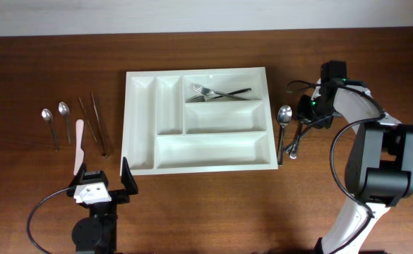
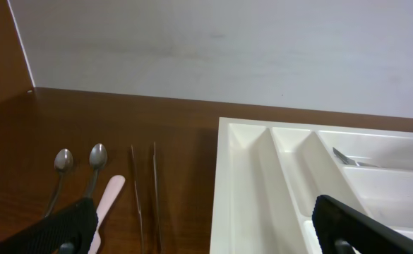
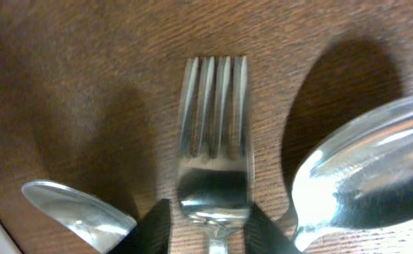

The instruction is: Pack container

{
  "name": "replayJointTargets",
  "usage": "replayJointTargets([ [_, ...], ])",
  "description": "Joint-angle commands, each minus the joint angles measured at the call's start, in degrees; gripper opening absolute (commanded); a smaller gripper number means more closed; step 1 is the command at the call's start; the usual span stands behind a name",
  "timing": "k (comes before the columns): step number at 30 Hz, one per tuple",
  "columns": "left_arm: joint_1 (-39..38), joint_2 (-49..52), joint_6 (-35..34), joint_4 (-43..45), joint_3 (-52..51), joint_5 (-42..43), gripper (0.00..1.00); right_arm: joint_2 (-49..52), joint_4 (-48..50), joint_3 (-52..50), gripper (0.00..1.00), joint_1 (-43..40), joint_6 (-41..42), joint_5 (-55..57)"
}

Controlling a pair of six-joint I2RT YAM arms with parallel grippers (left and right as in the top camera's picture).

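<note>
A white cutlery tray [image 1: 195, 73] sits mid-table with forks [image 1: 217, 92] in its back right compartment. My right gripper [image 1: 309, 120] is down on the cutlery to the right of the tray. In the right wrist view its fingers [image 3: 210, 229] press both sides of a fork [image 3: 215, 120] at the neck, between a spoon on the left [image 3: 79, 212] and a spoon on the right [image 3: 361, 176]. My left gripper [image 1: 104, 187] is open and empty near the front left edge. Its fingers [image 2: 206, 233] are near the tray's front left corner.
Left of the tray lie two spoons [image 1: 46, 114] [image 1: 64, 109], two thin sticks [image 1: 97, 123] and a pink utensil [image 1: 80, 141]. They also show in the left wrist view: spoons [image 2: 63, 159], sticks [image 2: 146, 190], pink utensil [image 2: 111, 190]. Another spoon [image 1: 284, 114] lies by the tray's right rim.
</note>
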Motion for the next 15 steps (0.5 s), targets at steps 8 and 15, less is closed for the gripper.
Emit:
replayJointTargets([
  [8,-0.28,-0.46,0.52,0.11,-0.42,-0.39,0.99,1.05,0.57,-0.48,0.11,0.20,0.57,-0.31],
  [15,-0.28,-0.44,0.52,0.11,-0.42,-0.42,0.99,0.92,0.28,0.57,0.04,0.15,0.52,-0.31],
])
